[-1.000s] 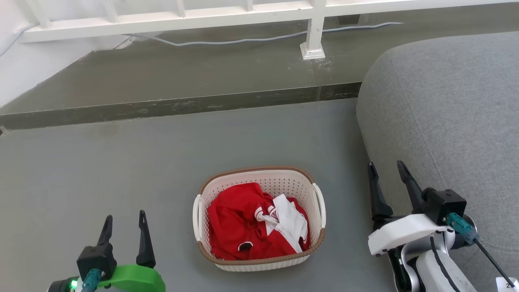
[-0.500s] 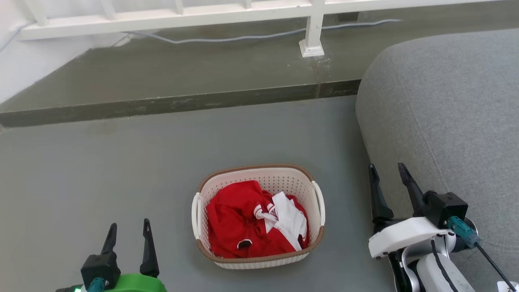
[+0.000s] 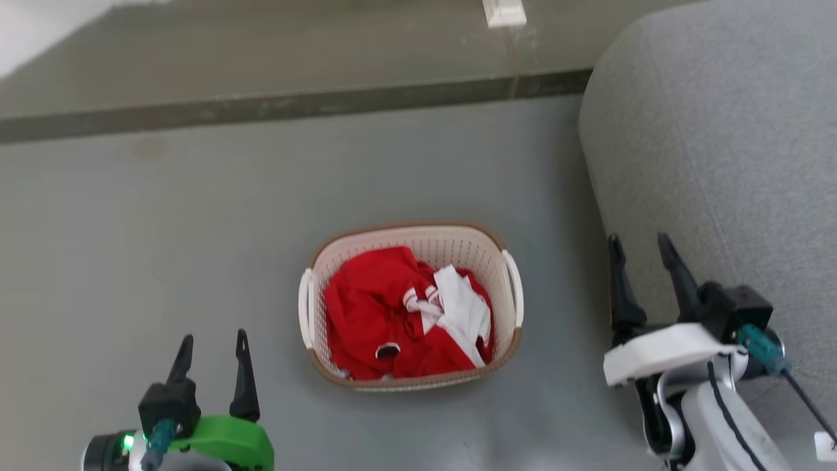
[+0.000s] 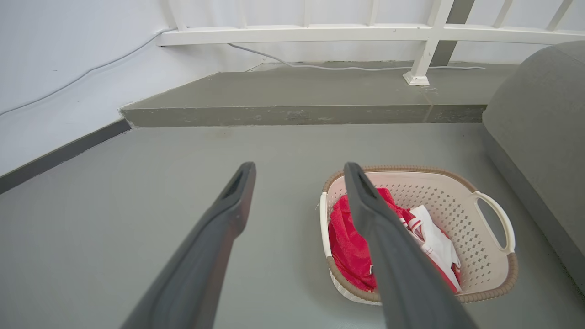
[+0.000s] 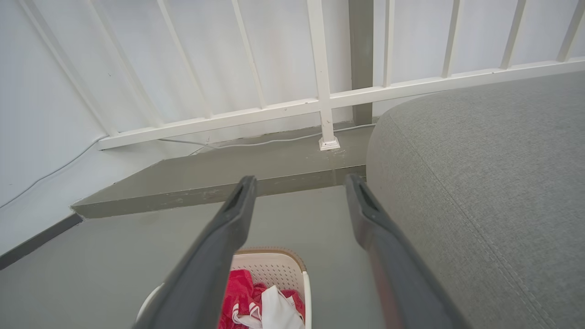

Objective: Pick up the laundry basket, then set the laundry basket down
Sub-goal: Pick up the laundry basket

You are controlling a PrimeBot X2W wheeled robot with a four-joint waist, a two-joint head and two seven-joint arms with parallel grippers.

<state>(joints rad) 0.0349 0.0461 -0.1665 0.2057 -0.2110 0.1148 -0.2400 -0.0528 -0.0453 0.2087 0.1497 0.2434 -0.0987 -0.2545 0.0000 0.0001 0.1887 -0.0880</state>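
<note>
The laundry basket is sitting on the floor, the left pincer hovering spread and empty at its 8 o'clock, the right pincer likewise at 3 o'clock.

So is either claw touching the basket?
No, in the head view the left claw and the right claw both hang open to either side of the basket, with floor showing between.

A grey sofa stood on the grey floor. Behind, a step carried a white railing and a cable.
</note>
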